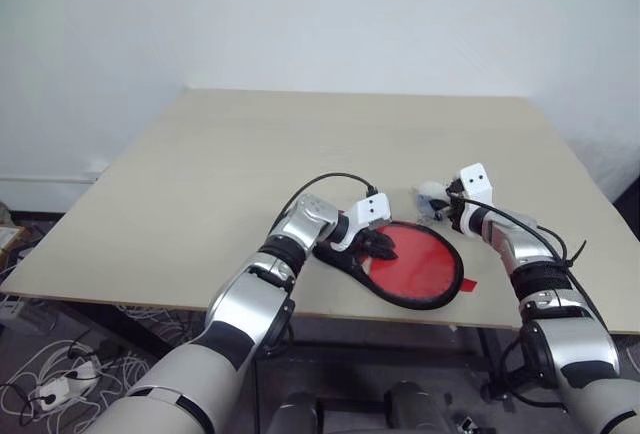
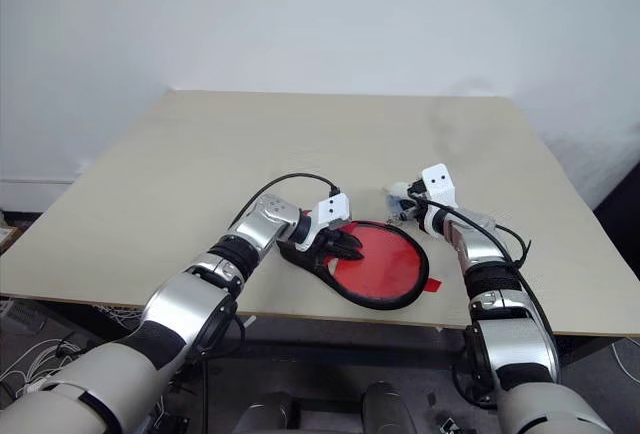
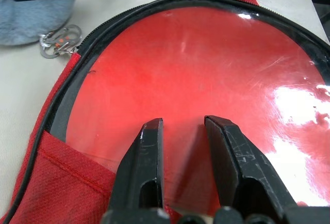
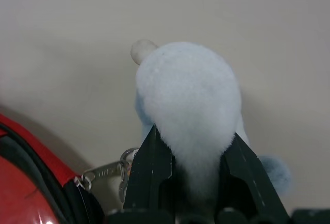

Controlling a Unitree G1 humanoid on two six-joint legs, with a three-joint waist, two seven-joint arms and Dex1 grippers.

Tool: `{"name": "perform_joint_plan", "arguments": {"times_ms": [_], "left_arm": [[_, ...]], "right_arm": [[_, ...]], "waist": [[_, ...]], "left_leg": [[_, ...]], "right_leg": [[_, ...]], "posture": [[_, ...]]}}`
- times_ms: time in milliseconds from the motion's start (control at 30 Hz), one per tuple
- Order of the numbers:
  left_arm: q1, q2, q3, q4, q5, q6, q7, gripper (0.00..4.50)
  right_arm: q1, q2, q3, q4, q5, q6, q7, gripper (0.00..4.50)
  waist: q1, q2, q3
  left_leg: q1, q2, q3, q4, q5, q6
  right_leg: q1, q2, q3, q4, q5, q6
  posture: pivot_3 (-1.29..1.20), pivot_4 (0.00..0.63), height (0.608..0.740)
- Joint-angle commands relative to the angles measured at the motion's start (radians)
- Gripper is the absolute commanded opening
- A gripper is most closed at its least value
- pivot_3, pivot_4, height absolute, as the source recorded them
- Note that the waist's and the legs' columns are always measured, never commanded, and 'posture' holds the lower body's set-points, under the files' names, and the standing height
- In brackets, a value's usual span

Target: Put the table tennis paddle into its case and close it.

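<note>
Charm gripped to draw the zipper

Case (image 1: pixel 415 272) lies by the surface's (image 1: pixel 200 174) near edge, paddle (image 3: pixel 206 79) red under its clear panel. Left hand (image 3: pixel 183 131), fingers slightly parted, pins it down; right hand (image 4: pixel 193 146) pinches the fluffy charm (image 4: pixel 188 90), likely the zipper pull.

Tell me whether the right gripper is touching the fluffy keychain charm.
Touching. The right wrist view shows the right gripper with both fingers pressed into the pale fluffy charm, squeezing it between them.
</note>
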Motion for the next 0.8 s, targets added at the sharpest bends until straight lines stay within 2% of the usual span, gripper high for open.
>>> {"name": "perform_joint_plan", "arguments": {"times_ms": [33, 433, 800], "left_arm": [[0.026, -0.002, -0.009, 0.011, 0.011, 0.010, 0.012, 1.27], [0.039, 0.000, -0.022, 0.015, 0.016, 0.019, 0.034, 1.27], [0.035, -0.003, -0.024, 0.018, 0.017, 0.026, 0.038, 1.27]], "right_arm": [[0.011, -0.018, -0.022, -0.081, 0.017, 0.022, -0.005, 0.52], [0.078, -0.031, -0.030, -0.229, 0.023, 0.112, -0.012, 0.52], [0.157, -0.142, -0.046, -0.321, -0.001, 0.139, -0.038, 0.52]], "waist": [[0.000, 0.000, 0.000], [0.001, 0.001, -0.001], [0.004, 0.001, -0.001]], "left_leg": [[0.000, 0.000, 0.000, 0.000, 0.000, 0.000], [0.000, 0.000, 0.000, 0.001, 0.000, 0.000], [-0.001, 0.000, 0.000, 0.001, 0.000, 0.000]], "right_leg": [[0.000, 0.000, 0.000, 0.000, 0.000, 0.000], [0.001, 0.000, 0.000, 0.000, 0.000, 0.000], [0.001, 0.000, 0.000, 0.000, 0.000, -0.001]], "posture": [[0.00, 0.000, 0.740], [0.00, 0.000, 0.740], [0.00, 0.000, 0.740]]}}
